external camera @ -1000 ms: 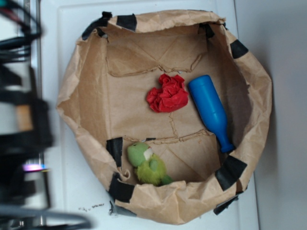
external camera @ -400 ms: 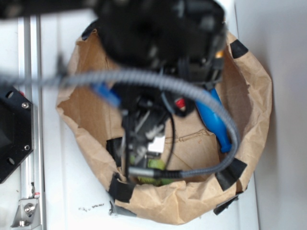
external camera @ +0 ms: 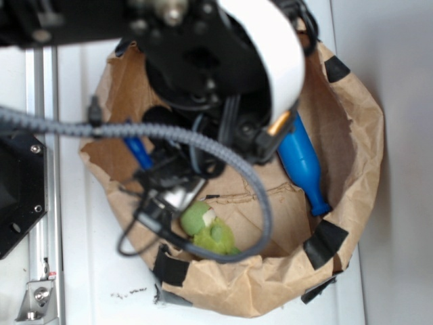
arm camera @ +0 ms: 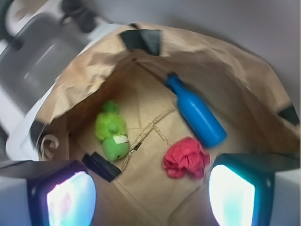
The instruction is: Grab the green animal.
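Gripper [arm camera: 146, 197] above one green animal [arm camera: 112, 136]

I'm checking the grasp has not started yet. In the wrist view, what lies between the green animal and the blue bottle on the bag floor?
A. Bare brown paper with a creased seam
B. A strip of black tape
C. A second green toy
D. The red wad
A. In the wrist view only bare creased paper of the bag separates the green animal from the blue bottle; the red wad sits nearer the camera, below the bottle.
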Robot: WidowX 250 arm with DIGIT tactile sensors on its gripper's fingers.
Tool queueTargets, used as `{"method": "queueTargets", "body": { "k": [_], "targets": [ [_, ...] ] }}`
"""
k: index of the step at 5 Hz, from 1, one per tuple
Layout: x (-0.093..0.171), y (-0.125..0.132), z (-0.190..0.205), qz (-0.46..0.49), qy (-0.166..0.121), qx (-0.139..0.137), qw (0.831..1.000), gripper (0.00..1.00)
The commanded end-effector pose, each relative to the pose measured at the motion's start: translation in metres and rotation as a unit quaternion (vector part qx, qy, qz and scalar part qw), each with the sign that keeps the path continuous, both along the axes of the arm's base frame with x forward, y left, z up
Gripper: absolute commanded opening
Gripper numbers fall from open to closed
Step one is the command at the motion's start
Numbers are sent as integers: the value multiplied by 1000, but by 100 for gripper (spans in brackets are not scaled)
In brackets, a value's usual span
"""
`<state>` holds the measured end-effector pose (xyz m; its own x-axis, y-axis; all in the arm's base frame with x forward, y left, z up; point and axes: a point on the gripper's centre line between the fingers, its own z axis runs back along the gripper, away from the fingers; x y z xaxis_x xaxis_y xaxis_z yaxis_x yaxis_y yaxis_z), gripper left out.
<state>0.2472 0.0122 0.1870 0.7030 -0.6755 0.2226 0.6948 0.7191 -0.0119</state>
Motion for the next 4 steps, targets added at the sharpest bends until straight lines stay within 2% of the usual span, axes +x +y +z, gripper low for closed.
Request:
{"method": "queueTargets", "body": {
  "k": [1,3,4],
  "targets": [
    [-1,5,-32,-63,13,6,998,100],
    [9,4,-80,-89,27,-26,995,100],
    [17,-4,-85,-100,18,-33,994,100]
  ]
}}
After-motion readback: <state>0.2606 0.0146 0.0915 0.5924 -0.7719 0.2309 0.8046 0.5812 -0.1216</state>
